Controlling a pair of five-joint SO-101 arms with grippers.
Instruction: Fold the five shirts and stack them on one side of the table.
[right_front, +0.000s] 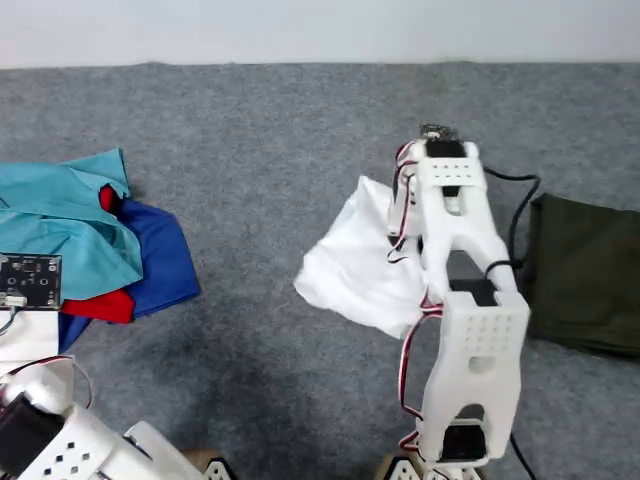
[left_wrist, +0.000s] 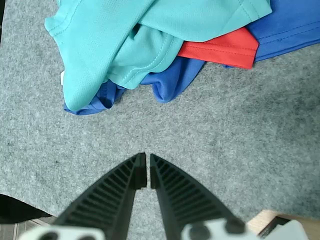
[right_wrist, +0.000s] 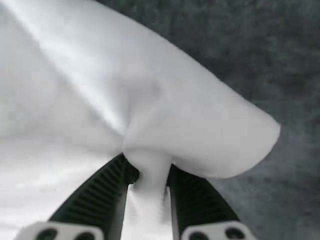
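The right hand (right_wrist: 149, 172) is clenched on a fold of the white shirt (right_wrist: 165, 100), bunched at the middle of the grey bench (right_front: 250, 130) near a dark green shirt (right_front: 585, 275), while the left hand (left_wrist: 148, 170), closed tight on nothing, hangs near a heap (left_wrist: 125, 45) of teal, blue and red shirts.

No legible text, numbers or signs anywhere. The closest candidate is the dark circuit board (right_front: 30, 280) on the arm at near left. It has tiny white markings, too small to read.
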